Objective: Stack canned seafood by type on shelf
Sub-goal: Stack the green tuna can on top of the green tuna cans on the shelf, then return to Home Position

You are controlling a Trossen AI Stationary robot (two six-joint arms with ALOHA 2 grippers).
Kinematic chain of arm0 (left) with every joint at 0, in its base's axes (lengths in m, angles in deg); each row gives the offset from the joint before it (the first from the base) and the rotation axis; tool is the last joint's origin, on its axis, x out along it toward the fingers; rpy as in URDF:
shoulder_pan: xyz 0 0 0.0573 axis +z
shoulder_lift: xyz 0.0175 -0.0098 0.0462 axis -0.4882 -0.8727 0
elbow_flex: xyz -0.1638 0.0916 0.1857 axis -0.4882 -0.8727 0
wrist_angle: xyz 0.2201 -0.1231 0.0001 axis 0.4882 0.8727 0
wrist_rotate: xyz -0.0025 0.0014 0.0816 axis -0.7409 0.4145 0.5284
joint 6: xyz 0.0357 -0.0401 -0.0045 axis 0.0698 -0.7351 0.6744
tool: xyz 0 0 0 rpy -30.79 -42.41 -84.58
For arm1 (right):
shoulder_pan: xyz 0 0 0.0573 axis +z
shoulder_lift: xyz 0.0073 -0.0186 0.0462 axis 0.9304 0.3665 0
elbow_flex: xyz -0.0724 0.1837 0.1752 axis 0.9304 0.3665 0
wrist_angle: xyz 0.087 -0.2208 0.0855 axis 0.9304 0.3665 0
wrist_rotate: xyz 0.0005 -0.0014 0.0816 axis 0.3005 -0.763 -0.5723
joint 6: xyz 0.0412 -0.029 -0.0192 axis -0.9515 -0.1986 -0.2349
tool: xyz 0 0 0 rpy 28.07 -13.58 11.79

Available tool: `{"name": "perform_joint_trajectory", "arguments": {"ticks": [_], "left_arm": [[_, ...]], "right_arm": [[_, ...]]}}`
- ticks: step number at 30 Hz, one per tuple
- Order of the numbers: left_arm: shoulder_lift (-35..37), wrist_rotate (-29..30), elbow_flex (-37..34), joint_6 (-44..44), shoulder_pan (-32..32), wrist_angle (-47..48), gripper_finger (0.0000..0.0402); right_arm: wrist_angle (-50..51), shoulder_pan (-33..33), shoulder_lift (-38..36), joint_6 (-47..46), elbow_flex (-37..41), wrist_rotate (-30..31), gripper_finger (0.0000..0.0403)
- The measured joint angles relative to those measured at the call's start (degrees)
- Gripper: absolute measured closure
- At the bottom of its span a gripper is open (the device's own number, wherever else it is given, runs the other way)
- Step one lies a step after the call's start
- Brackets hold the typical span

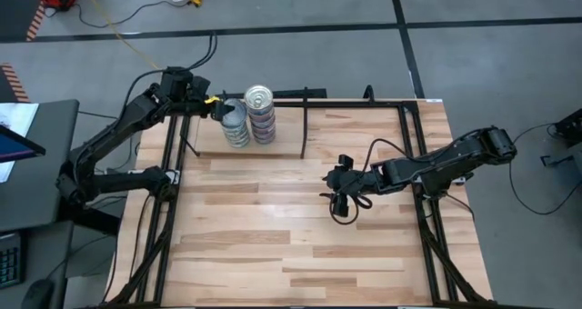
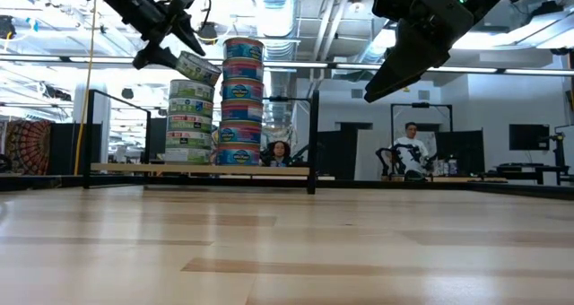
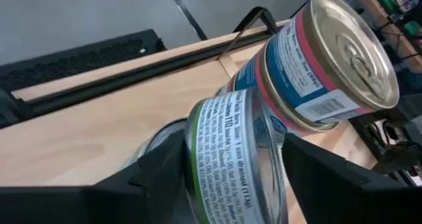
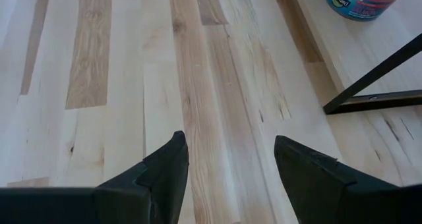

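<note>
Two stacks of canned seafood stand on the shelf (image 1: 355, 127) at the far left: a green-labelled stack (image 2: 188, 121) and a taller pink-and-blue one (image 2: 242, 103). One more green-labelled tin (image 3: 234, 158) sits tilted on top of the green stack, its lower rim on the tin beneath. My left gripper (image 3: 231, 151) is open around this tin, one finger on each side, and comes at it from the table's left. My right gripper (image 4: 231, 151) hangs open over the middle of the tabletop with nothing between its fingers. My left gripper stands with its fingers (image 3: 165, 165) on either side of the tilted tin's wall (image 3: 217, 138), slanting down from the table's left. I cannot tell whether either finger touches the tin. The tin leans toward the pink stack, its lower rim on the green stack's top.
The shelf's black frame and upright divider rod (image 1: 306, 127) stand just right of the stacks. The top tin of the pink stack (image 3: 330, 53) is close beside the tilted tin. Bare butcher-block tabletop (image 1: 273, 227) stretches toward the near edge. People sit in the room beyond.
</note>
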Motion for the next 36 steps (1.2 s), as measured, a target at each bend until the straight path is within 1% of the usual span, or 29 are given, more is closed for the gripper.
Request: {"name": "perform_joint_trajectory", "arguments": {"ticks": [2,4,7,10,16,19,22,24,27,30,33,36], "left_arm": [[0.0,0.7,0.2,0.4,0.0,0.2,0.0149],[0.0,2.6,0.2,1.3,0.0,1.8,0.0140],[0.0,7.0,0.2,3.4,0.0,4.5,0.0137],[0.3,8.7,0.2,5.2,0.0,4.7,0.0137],[4.9,10.8,0.2,10.4,0.0,-1.5,0.0137],[9.1,11.0,0.2,13.9,-1.6,-4.6,0.0137],[13.2,11.6,-0.2,19.4,-7.3,-4.9,0.0137],[15.7,13.6,-1.4,20.3,-12.8,-4.5,0.0137],[19.4,18.6,-4.1,20.3,-21.5,-5.5,0.0137],[22.0,21.4,-7.7,19.1,-30.8,-7.3,0.0137],[23.6,22.9,-12.4,18.7,-38.5,-9.3,0.0137],[25.1,22.2,-16.4,17.9,-44.4,-11.8,0.0137]], "right_arm": [[0.0,0.0,0.0,0.0,0.0,0.0,0.0150],[0.0,0.0,0.0,0.0,0.0,0.0,0.0150],[0.0,0.0,0.0,0.0,0.0,0.0,0.0150],[0.0,0.0,0.0,0.0,0.0,0.0,0.0150],[0.3,0.0,-0.1,0.1,0.0,0.0,0.0150],[1.5,0.0,-2.8,1.5,0.0,0.0,0.0150],[0.5,0.0,-8.0,2.7,-0.1,0.0,0.0155],[0.3,0.0,-11.1,3.4,-0.1,0.0,0.0161],[-0.5,0.0,-14.6,4.5,-0.1,0.1,0.0169],[-1.7,0.0,-16.6,4.8,-0.1,0.2,0.0175],[-1.6,0.0,-17.5,4.7,0.1,0.2,0.0178],[-5.4,0.0,-19.4,4.6,2.8,0.1,0.0179]]}}
